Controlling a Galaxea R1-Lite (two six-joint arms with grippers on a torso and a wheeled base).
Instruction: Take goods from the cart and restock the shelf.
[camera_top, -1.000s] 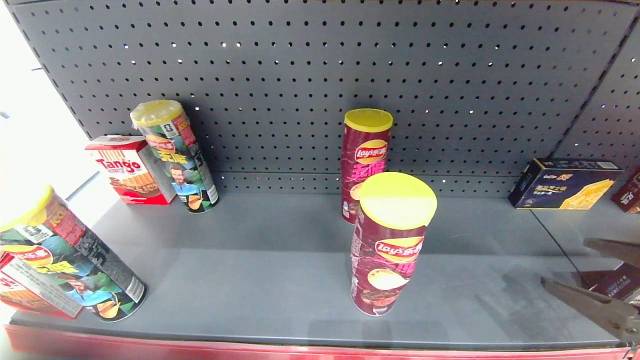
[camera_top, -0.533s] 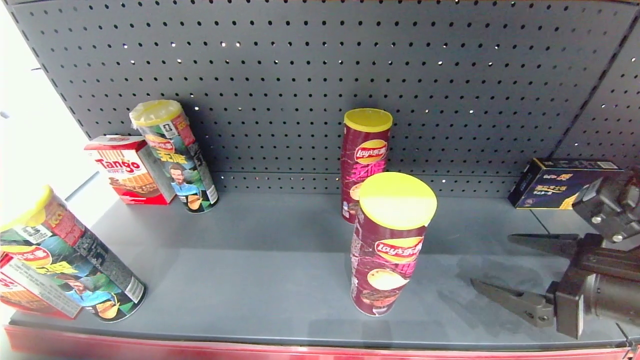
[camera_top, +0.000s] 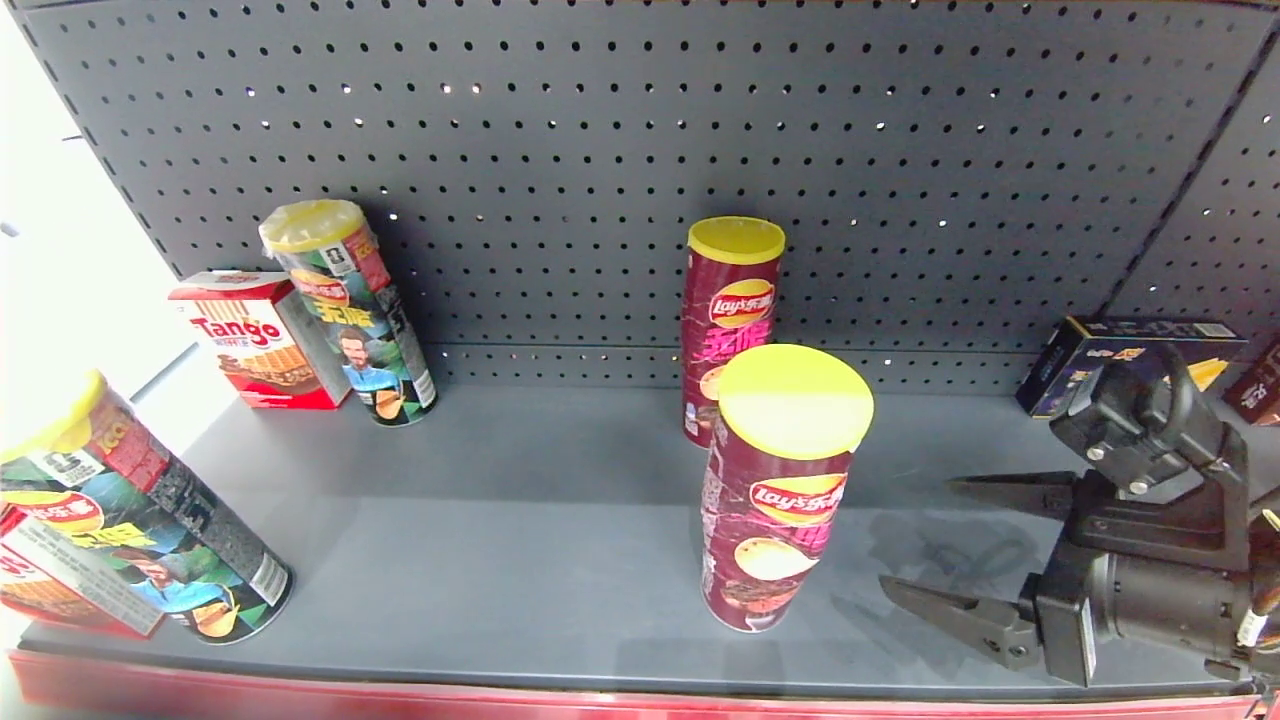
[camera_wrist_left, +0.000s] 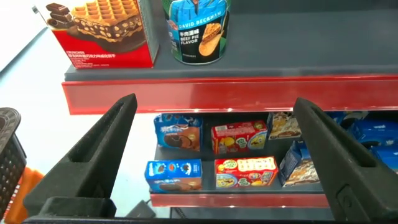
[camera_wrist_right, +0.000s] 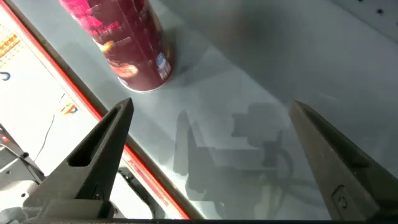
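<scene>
The right tool (camera_top: 918, 538), wide open and empty, has slid farther left over the shelf (camera_top: 500, 540), now near the unmoved front can (camera_top: 778, 500); left tool (camera_wrist_left: 214, 102) also open, empty

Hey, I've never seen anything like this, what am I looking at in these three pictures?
This is a two-armed robot restocking a shop shelf. The wide picture comes from a camera on its head; the other two come from cameras on its wrists, so the dark prongs there are gripper fingers. On the grey shelf stand a maroon chip can, another maroon can behind it, two green cans, a red wafer box and a dark blue box. The right gripper is open and empty beside that first maroon chip can. The left gripper, also open and empty, faces the shelf's red front edge.
</scene>
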